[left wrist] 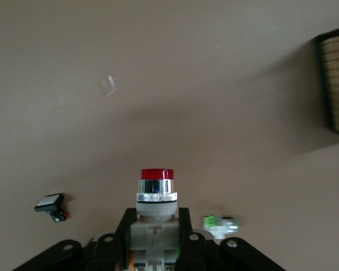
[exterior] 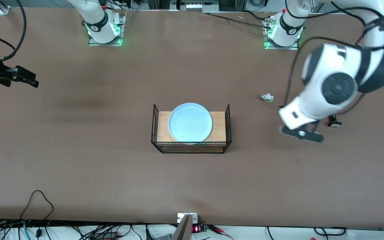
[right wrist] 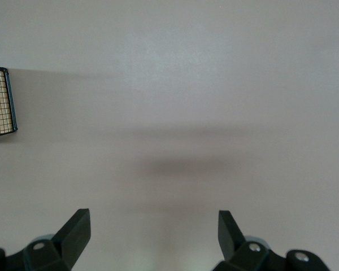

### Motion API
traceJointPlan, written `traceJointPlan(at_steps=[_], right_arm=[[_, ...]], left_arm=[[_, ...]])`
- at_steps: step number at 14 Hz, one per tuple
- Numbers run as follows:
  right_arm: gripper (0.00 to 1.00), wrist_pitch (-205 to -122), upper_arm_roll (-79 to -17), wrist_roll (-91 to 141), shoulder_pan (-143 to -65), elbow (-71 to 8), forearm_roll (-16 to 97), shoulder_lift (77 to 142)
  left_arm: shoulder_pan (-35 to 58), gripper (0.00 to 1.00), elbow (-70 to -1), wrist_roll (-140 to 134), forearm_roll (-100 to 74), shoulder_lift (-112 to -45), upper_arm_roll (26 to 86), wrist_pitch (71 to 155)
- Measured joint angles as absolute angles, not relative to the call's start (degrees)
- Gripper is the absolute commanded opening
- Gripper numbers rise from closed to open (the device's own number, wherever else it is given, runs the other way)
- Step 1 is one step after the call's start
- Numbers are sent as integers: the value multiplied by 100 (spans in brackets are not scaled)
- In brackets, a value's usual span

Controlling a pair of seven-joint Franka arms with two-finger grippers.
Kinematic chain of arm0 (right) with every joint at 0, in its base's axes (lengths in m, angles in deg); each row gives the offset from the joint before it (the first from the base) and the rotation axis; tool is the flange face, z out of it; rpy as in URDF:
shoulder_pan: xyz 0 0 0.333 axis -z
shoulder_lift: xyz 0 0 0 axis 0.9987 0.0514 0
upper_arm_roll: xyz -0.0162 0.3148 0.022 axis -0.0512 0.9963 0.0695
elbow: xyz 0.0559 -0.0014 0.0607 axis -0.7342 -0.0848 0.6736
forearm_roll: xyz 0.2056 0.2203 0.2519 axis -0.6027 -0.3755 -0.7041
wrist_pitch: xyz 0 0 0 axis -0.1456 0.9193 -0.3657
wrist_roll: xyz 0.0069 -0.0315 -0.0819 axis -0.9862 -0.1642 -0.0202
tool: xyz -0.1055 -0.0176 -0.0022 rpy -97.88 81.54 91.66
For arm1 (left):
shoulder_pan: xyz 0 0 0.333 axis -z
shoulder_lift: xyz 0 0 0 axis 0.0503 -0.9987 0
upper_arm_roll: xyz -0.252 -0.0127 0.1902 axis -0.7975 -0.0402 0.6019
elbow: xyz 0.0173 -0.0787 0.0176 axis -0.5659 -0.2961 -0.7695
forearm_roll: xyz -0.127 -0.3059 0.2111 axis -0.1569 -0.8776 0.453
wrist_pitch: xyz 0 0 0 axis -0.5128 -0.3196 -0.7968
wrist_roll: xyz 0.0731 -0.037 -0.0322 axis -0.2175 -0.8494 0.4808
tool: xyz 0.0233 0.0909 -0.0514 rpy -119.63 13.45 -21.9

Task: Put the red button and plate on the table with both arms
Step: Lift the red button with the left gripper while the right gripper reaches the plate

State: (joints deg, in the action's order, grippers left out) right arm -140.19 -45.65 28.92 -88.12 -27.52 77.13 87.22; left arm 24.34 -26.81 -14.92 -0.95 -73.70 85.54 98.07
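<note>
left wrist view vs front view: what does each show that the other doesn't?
Only the left wrist view: the red button clamped in the left gripper, above the table.

Only the front view: the plate lying in the wire basket, both arm bases, and the right gripper over the right arm's end of the table.

Both: the green-tipped button and the black button with white cap on the table, plus part of the basket.
</note>
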Motion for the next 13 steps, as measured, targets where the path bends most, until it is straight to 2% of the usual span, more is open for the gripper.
traceJointPlan(at_steps=[3,5,9,10,11,12,13], right_arm=[[100,-14021,-4547,2892,-8822,-2748,7713,8776],[100,-14024,-4537,2895,-8838,-2747,7713,8800],[100,-13991,-4493,4060,-9100,-2728,7407,8793],[100,-13987,-4469,4756,-9356,-2721,7282,8794],[100,-13996,-4450,5536,-9705,-2719,7155,8797],[100,-14042,-4429,6285,-10065,-2717,7015,8814],[100,-14178,-4404,7053,-10418,-2717,6872,8861]], left_arm=[[2336,21,-3896,-2086,-95,-7321,9050,11076],[2106,21,-4589,-2349,-95,-7442,9112,11866],[1925,22,-4957,-2426,-95,-8043,9111,12658],[1925,27,-4956,-2426,-95,-8212,9107,12819],[1917,55,-4955,-2425,-95,-8358,9107,12966],[1895,95,-4953,-2425,-95,-8451,9108,13040],[1870,100,-4949,-2425,-95,-8490,9108,13061]])
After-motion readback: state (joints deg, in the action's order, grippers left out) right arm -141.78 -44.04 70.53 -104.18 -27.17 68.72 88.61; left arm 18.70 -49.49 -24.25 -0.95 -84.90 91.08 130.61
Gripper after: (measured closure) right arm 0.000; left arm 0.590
